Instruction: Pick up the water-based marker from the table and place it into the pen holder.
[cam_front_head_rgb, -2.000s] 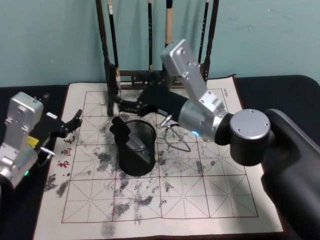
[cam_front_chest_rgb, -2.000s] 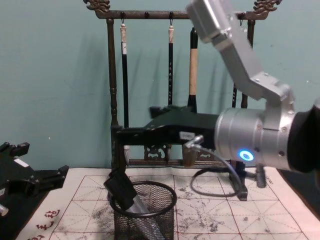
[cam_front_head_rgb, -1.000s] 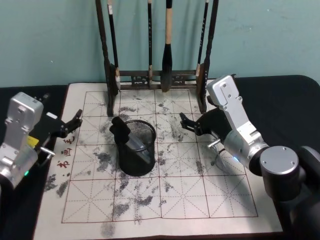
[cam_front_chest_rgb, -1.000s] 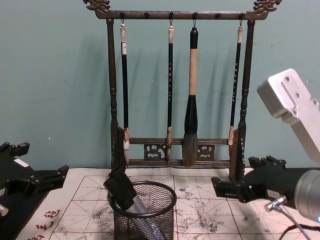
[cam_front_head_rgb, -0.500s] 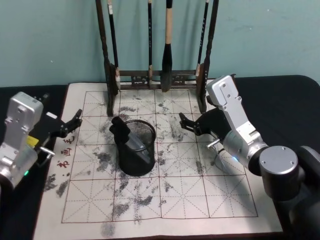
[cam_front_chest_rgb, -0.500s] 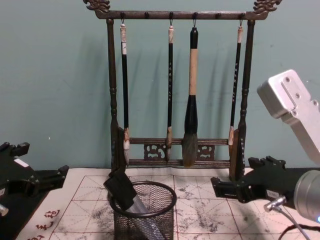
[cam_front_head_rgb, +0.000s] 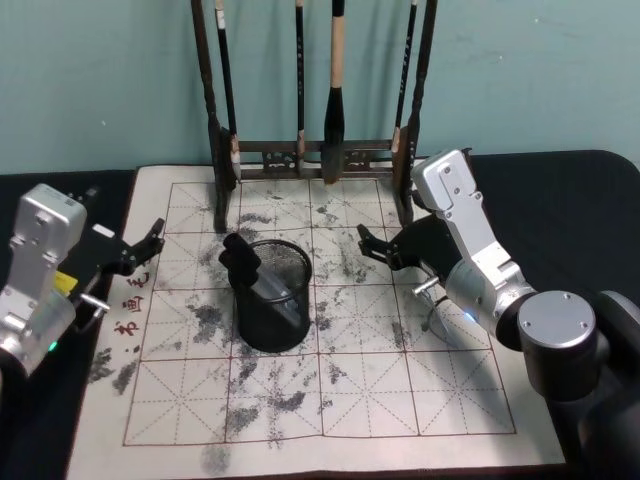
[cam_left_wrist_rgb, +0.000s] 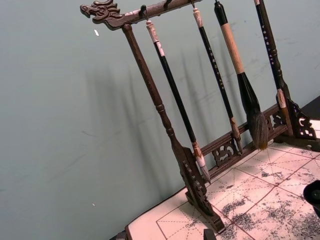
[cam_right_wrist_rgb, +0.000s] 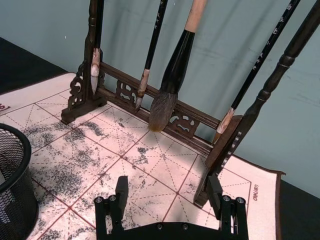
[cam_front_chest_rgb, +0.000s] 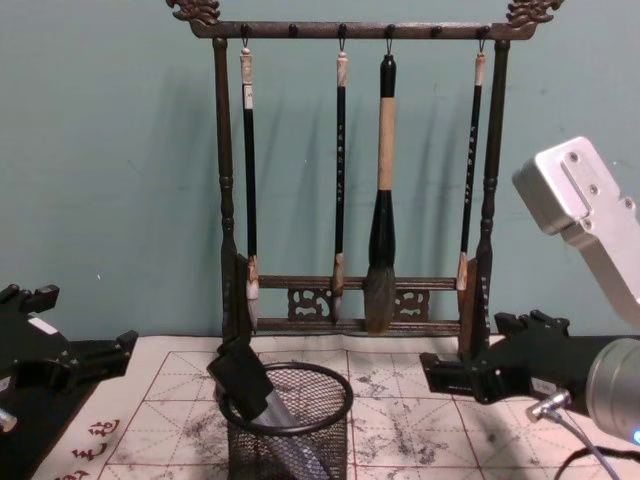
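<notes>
The pen holder (cam_front_head_rgb: 266, 330), a black wire-mesh cup, stands left of centre on the ink-stained mat. The water-based marker (cam_front_head_rgb: 241, 257) leans inside it, its black cap poking above the rim on the left side. From the chest, the marker's cap (cam_front_chest_rgb: 243, 377) juts over the holder's (cam_front_chest_rgb: 300, 445) rolled rim. My right gripper (cam_front_head_rgb: 371, 246) hovers open to the right of the holder, well apart from it and holding nothing. In the right wrist view its fingers (cam_right_wrist_rgb: 120, 189) stand wide apart, with the holder (cam_right_wrist_rgb: 12, 175) off to one side. My left gripper (cam_front_head_rgb: 149, 243) rests open at the mat's left edge.
A tall dark wooden brush rack (cam_front_head_rgb: 300, 155) with several hanging brushes stands along the back of the mat, just behind my right gripper. The practice mat (cam_front_head_rgb: 400, 400) with its red grid lies on a black table.
Since two seconds ago my right arm has drawn back from over the holder to the right side of the mat, where it has settled. The marker stays in the holder. The left arm has not moved.
</notes>
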